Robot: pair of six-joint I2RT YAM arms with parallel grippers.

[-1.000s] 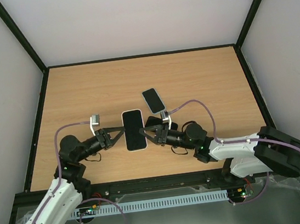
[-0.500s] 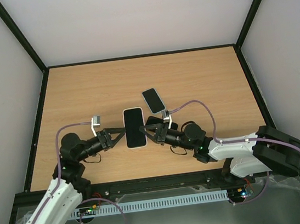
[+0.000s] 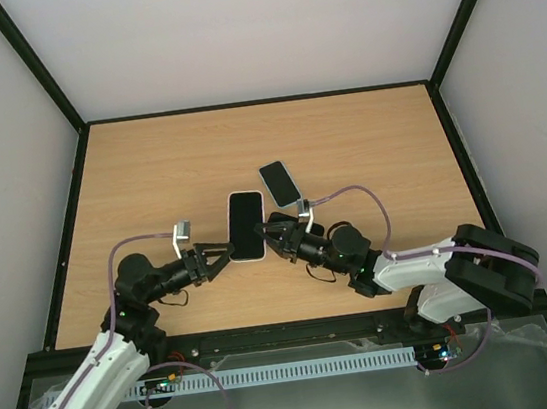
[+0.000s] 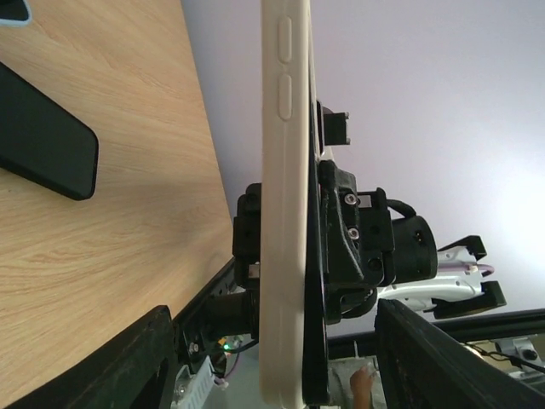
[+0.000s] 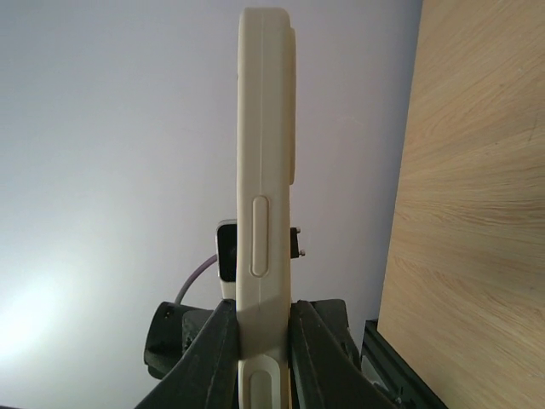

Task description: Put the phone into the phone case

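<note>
Right gripper (image 3: 269, 236) clamps 1 long edge of the cream case (image 3: 245, 226). Left gripper (image 3: 224, 255) gapes open at the opposite edge. Phone (image 3: 279, 182) lies flat just beyond the right gripper, long axis pointing away; right arm nearer.

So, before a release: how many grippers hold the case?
1: the right gripper is clamped on the phone case, from its right. The left gripper is open, straddling it without touching.

Cream phone case (image 3: 245, 225) held flat in the air; black phone (image 3: 279, 182) flat beside.
</note>
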